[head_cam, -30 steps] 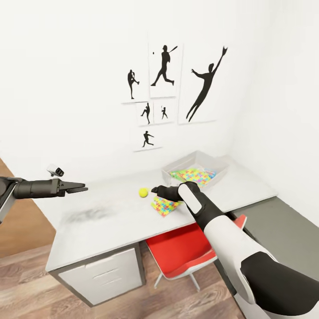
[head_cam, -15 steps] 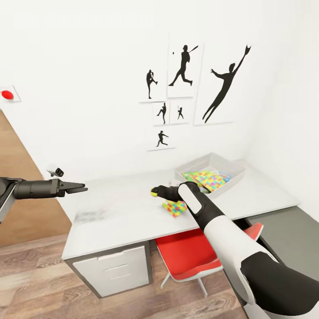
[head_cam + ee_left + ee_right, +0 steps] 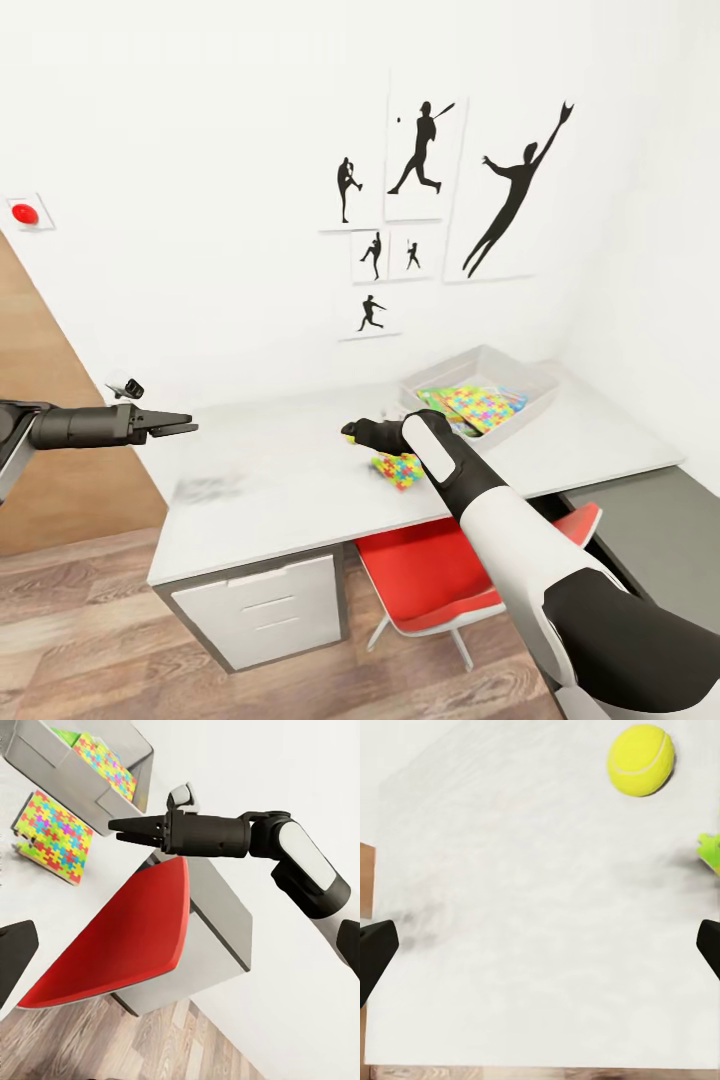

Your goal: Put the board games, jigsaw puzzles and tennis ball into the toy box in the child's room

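Main risk: the tennis ball [image 3: 640,760] is round and free on the smooth white table [image 3: 280,490], so a fingertip clipping it on the way in would probably send it rolling, maybe off the near or left edge. In the right wrist view it sits well off the line between the fingers, up toward one side, so closing from this pose would most likely catch air or just nudge it. Re-aim first.

Second risk: the loose jigsaw puzzle [image 3: 398,468] lies flat on the table directly under the right forearm, and a low sweep could drag it. It's thin and flush to the surface, so I'd expect an awkward pick later.

Right gripper [image 3: 352,432]: fingers spread wide, both tips at the edges of its wrist view, nothing between them. It hovers over mid-table with the ball just past its tip; in the head view the ball is mostly hidden behind it.

Left gripper [image 3: 183,427]: out over the left end of the table, fingers spread wide, holding nothing, well away from the toys.

Toy box [image 3: 535,383]: far right of the table, 1 jigsaw puzzle [image 3: 483,405] already inside on top of something green. Red chair [image 3: 420,570] is tucked under the near edge.
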### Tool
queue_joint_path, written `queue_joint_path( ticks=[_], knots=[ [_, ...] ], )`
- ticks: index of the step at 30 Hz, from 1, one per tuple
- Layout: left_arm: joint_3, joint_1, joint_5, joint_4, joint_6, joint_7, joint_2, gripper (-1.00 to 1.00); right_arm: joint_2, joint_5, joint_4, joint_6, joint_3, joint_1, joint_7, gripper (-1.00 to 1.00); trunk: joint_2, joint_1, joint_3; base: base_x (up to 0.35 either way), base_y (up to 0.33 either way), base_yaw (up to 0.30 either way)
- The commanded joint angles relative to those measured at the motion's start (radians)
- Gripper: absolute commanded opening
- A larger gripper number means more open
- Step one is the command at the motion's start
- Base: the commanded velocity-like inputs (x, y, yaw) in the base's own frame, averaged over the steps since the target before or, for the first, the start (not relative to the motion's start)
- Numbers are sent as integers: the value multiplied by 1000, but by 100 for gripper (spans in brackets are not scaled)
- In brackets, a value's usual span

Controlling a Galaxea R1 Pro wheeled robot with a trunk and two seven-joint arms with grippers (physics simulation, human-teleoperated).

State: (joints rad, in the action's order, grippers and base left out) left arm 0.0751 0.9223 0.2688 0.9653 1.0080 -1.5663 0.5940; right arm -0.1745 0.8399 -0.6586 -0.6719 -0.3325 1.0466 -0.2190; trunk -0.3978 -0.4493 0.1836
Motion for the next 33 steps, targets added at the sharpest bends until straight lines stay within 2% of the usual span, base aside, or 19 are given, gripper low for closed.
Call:
queue_joint_path(
  ticks=[1,5,8,15,18,22,33],
  knots=[
    [3,1,1,0,11,-4,1,100,0,9,-1,-2,-2,1,-9,100,-2,-1,2,0,154,0],
    [3,1,1,0,11,-4,1,100,0,9,-1,-2,-2,1,-15,100,-2,-1,2,0,106,0],
    [3,1,1,0,11,-4,1,100,0,9,0,-1,-3,1,-51,100,-2,-1,2,0,32,0],
    [3,1,0,-1,11,-4,1,100,0,10,-1,-2,-4,1,-243,100,-2,-1,2,0,7,0],
    [3,1,0,-1,11,-4,1,100,0,10,-2,-3,-4,1,-299,100,-2,-1,2,2,1,0],
    [3,1,0,-2,9,-4,1,100,0,10,-3,-5,-3,1,-337,100,-2,-1,2,71,-4,0],
    [3,0,0,-2,9,-4,1,100,0,11,-75,-7,-3,1,-348,100,-2,-1,2,52,-13,0]
  ],
)
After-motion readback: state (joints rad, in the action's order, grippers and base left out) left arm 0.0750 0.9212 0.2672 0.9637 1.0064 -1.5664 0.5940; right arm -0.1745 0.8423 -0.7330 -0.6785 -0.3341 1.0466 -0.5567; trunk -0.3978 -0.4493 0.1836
